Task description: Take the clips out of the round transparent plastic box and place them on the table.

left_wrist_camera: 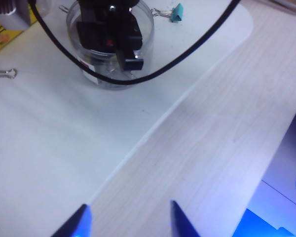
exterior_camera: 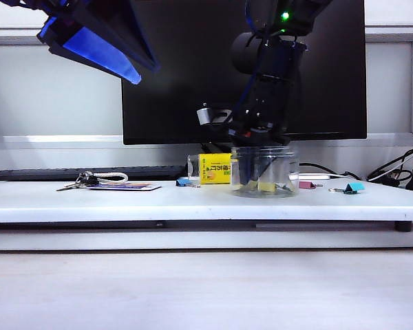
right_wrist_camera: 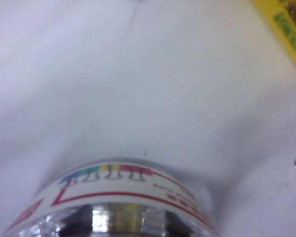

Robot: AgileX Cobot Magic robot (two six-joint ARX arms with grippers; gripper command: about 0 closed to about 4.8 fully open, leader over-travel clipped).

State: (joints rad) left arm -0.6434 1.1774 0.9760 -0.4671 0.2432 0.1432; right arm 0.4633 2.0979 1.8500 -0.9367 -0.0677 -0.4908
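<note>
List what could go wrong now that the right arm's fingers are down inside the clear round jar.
1. The right gripper reaches deep into the round transparent plastic box; nothing braces the box, so lifting out may drag or tip it.
2. The small pale-yellow clips lie at the bottom near the wall; the fingers may close on several or on none.
3. The left gripper hangs open off the white table, too far away to steady the box.
</note>
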